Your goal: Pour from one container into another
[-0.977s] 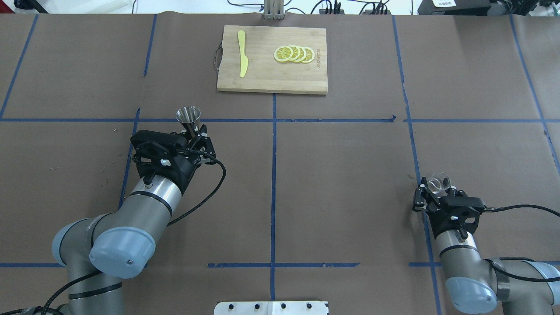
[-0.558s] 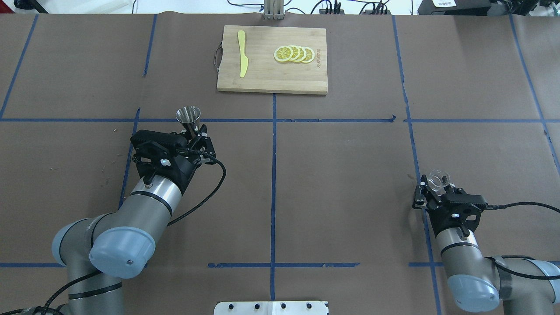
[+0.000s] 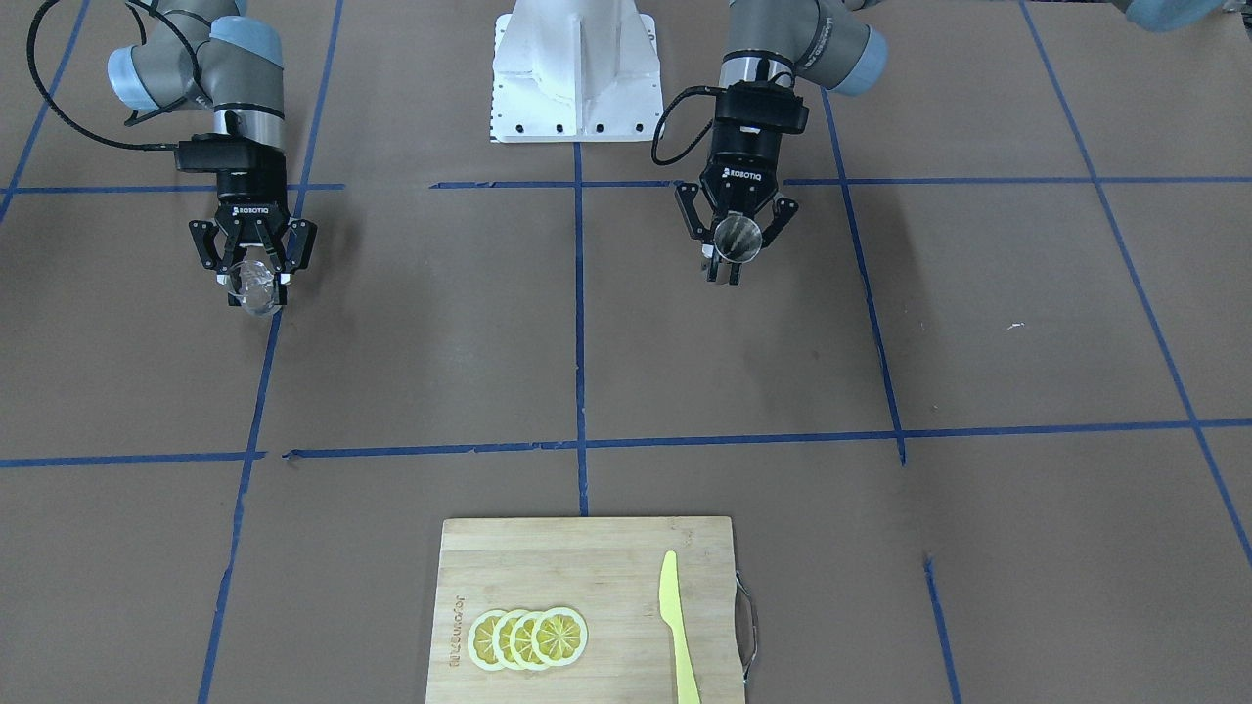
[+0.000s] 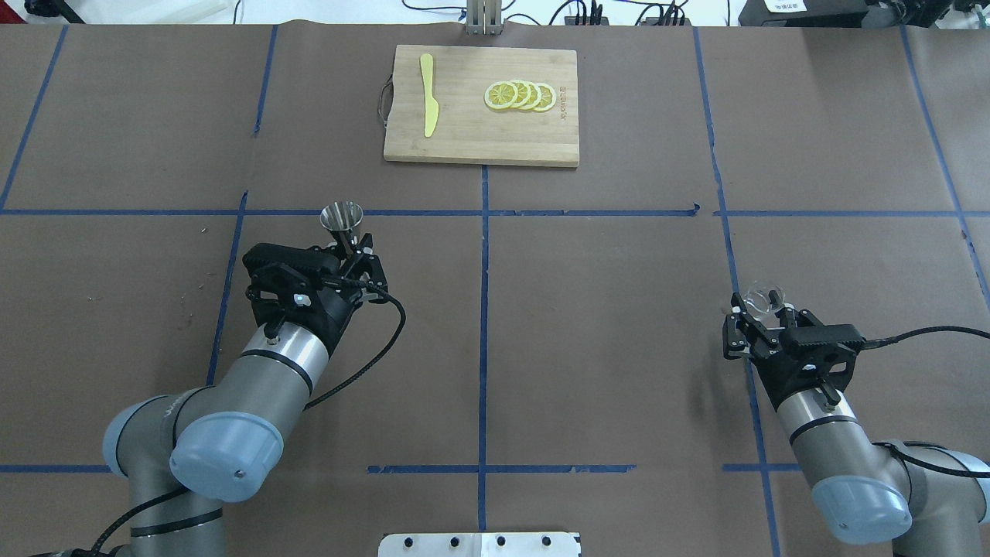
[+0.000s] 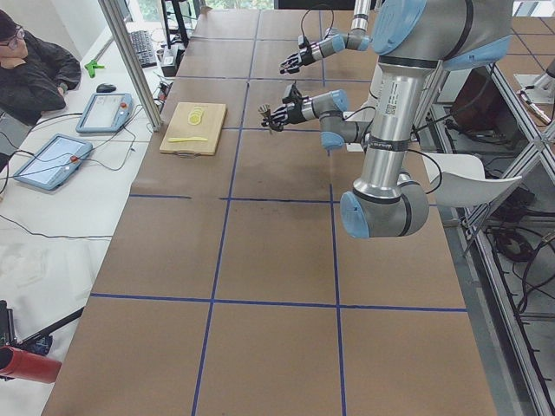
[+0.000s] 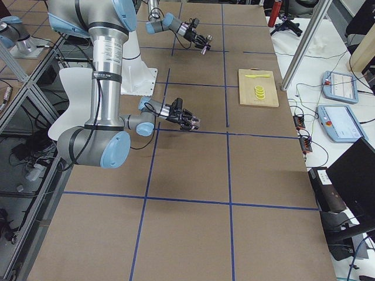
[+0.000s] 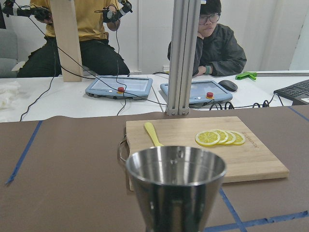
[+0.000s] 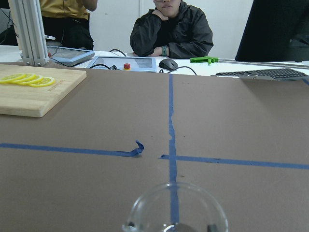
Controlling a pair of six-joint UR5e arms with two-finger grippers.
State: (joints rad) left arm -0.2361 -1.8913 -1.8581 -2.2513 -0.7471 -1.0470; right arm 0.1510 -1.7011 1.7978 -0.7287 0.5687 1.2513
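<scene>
The steel hourglass jigger (image 4: pixel 342 216) stands upright in my left gripper (image 4: pixel 349 241), which is shut on its narrow waist. In the left wrist view the jigger's open mouth (image 7: pixel 176 169) fills the lower middle. From the front, the jigger (image 3: pixel 736 237) shows as a round steel disc between the left gripper's (image 3: pixel 732 258) fingers. The clear measuring cup (image 4: pixel 764 300) is upright in my right gripper (image 4: pixel 767 314), which is shut on it at the table's right side. Its rim (image 8: pixel 174 212) shows at the bottom of the right wrist view. The cup (image 3: pixel 258 289) and right gripper (image 3: pixel 254 278) sit far from the jigger.
A wooden cutting board (image 4: pixel 464 139) at the far middle carries several lemon slices (image 4: pixel 520 95) and a yellow knife (image 4: pixel 428 94). Blue tape lines cross the brown table cover. People sit beyond the far edge with tablets (image 7: pixel 118 87). The robot's white base plate (image 4: pixel 479 544) is at the near edge.
The right gripper has carried the clear cup forward, away from the robot, and slightly left. The left arm has shifted the jigger a little to the right.
</scene>
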